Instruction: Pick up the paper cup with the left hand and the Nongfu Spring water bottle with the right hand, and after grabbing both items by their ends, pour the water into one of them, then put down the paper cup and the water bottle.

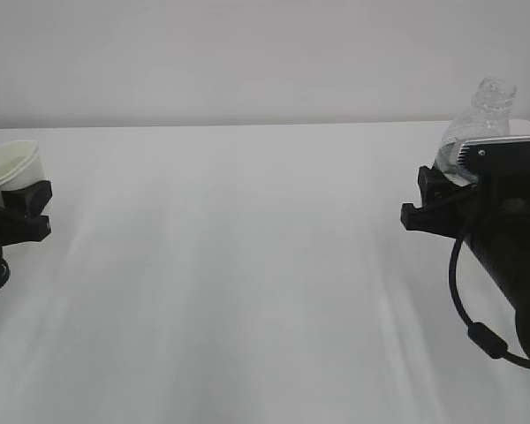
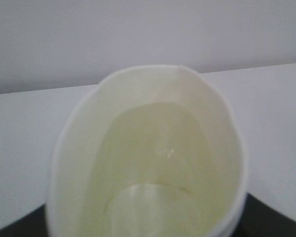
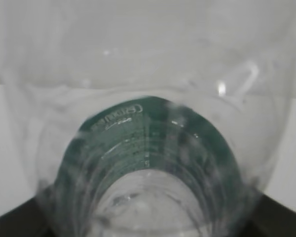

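Paper cup (image 1: 11, 164) tilted leftward, bottle (image 1: 484, 120) neck up, tilted back

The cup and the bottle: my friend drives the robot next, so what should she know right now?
Left gripper: closed around the cup, far left, tilted, with liquid inside.
Right gripper: closed around the bottle, far right, upright, no cap.
Done: both things grabbed; the liquid in the cup suggests the pour has happened.
Left: check that; if so, set both down on the table and let go.
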